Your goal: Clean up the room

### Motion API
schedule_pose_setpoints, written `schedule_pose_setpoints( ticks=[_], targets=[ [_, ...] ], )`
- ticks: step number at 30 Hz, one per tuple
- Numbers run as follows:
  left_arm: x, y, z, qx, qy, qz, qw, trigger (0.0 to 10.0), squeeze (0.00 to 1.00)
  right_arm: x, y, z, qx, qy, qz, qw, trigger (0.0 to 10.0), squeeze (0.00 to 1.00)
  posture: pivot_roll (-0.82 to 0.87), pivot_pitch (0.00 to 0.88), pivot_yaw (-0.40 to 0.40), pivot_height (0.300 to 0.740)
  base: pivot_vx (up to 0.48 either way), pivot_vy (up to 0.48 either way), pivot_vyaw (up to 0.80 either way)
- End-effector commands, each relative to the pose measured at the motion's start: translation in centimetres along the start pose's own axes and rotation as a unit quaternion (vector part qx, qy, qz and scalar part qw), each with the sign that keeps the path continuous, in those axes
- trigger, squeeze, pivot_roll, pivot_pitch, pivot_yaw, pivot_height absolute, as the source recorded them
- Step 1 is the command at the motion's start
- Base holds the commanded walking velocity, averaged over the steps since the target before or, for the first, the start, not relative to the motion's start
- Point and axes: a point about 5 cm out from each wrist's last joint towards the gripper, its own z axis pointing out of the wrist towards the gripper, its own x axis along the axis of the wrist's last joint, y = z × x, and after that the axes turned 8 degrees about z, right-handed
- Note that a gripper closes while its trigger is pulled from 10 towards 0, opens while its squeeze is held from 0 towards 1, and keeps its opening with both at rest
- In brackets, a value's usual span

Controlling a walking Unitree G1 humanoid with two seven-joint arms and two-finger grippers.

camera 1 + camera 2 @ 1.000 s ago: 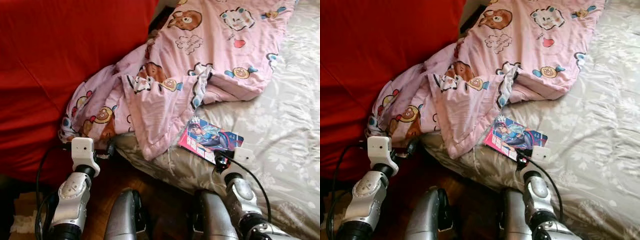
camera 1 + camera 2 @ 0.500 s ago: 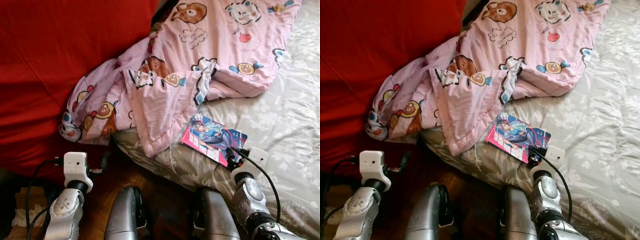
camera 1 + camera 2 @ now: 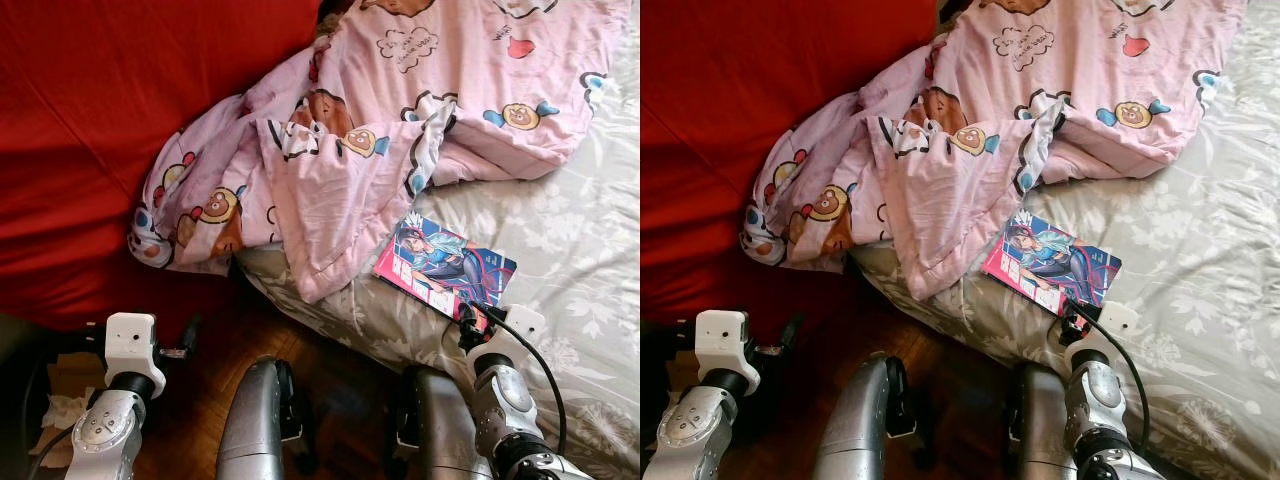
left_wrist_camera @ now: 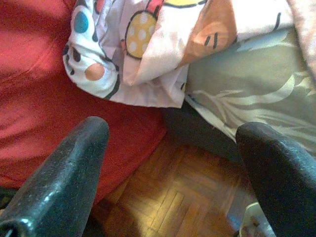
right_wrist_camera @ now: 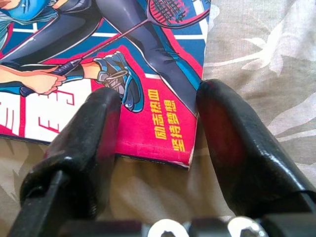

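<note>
Nearest, the left hand is held open and empty above the wooden floor, beside the bed's edge. The right hand is set at the near corner of the comic book, its fingers spread with one over the cover and the other just past the book's edge; nothing is gripped. The book lies flat on the grey floral bedsheet. Beyond it a pink cartoon-print quilt is bunched against the red sofa.
</note>
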Motion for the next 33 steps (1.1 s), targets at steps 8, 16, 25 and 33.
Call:
schedule_pose_setpoints(
  ticks=[8, 16, 25, 33],
  targets=[
    [-0.4, -0.6, -0.8, 0.001, -0.019, 0.011, 1.0, 10.0, 0.0, -1.7, 1.4, -1.0, -0.026, -0.03, 0.014, 0.999, 10.0, 0.0, 0.16, 0.417, 0.106, 0.6, 0.0, 0.0, 0.0],
    [-0.5, -1.5, -1.0, 0.002, -0.025, 0.026, 0.999, 10.0, 0.0, -2.9, 2.3, -1.8, -0.045, -0.052, 0.039, 0.997, 10.0, 0.0, 0.18, 0.419, 0.127, 0.6, 0.0, 0.0, 0.0],
    [0.0, -1.6, -0.8, -0.004, -0.018, 0.039, 0.999, 10.0, 0.0, -3.9, 1.7, -1.9, -0.021, -0.075, 0.158, 0.984, 10.0, 0.0, 0.2, 0.409, 0.14, 0.6, 0.0, 0.0, 0.0],
    [0.4, -2.8, -1.1, -0.003, -0.016, 0.055, 0.998, 10.0, 0.0, -4.9, -1.1, -2.0, 0.087, -0.116, 0.316, 0.937, 10.0, 0.0, 0.22, 0.425, 0.158, 0.6, 0.0, 0.0, 0.0]
  ],
)
